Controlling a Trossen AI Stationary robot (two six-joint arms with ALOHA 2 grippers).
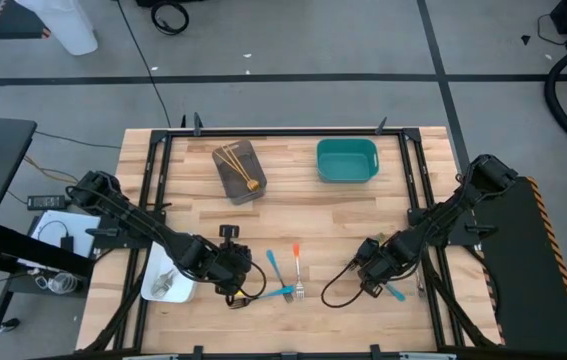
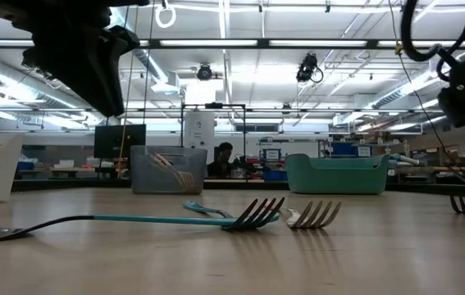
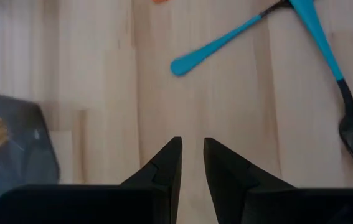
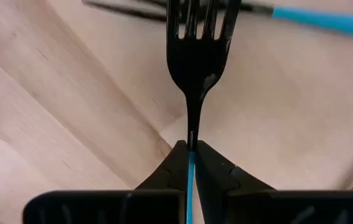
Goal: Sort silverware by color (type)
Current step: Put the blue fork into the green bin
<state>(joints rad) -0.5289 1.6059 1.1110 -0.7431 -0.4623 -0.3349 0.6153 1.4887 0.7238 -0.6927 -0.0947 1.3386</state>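
Blue-handled fork (image 4: 195,62), dark-headed, pinched at the neck by the right claw (image 4: 190,152), fingers pressed tight just where dark metal meets blue. Placed right of the middle of the surface (image 1: 363,215), toward the near edge, well apart from the trays along the far edge; lifted clear of the wood or resting on it, impossible to tell. Long axis in line with the claw's own fingers, tines leading straight away from them, handle running back between them; going by the arm's reach in from the right edge, tines probably aimed toward the middle of the surface. Step in hand, by the look of it: pick made, carry not yet begun. Next move calls for a clean lift, minding the second blue fork (image 4: 325,22) lying crosswise just past the tines, then a swing to the far edge, likely to the teal tray (image 1: 347,178), since the grey tray (image 1: 231,180) already holds gold forks (image 1: 238,163). Left claw (image 1: 231,280) left of the middle near the near edge, fingers slightly apart on nothing, beside the white tray (image 1: 153,268); two more blue forks (image 1: 273,265) and an orange-handled fork (image 1: 297,255) loose between the arms.
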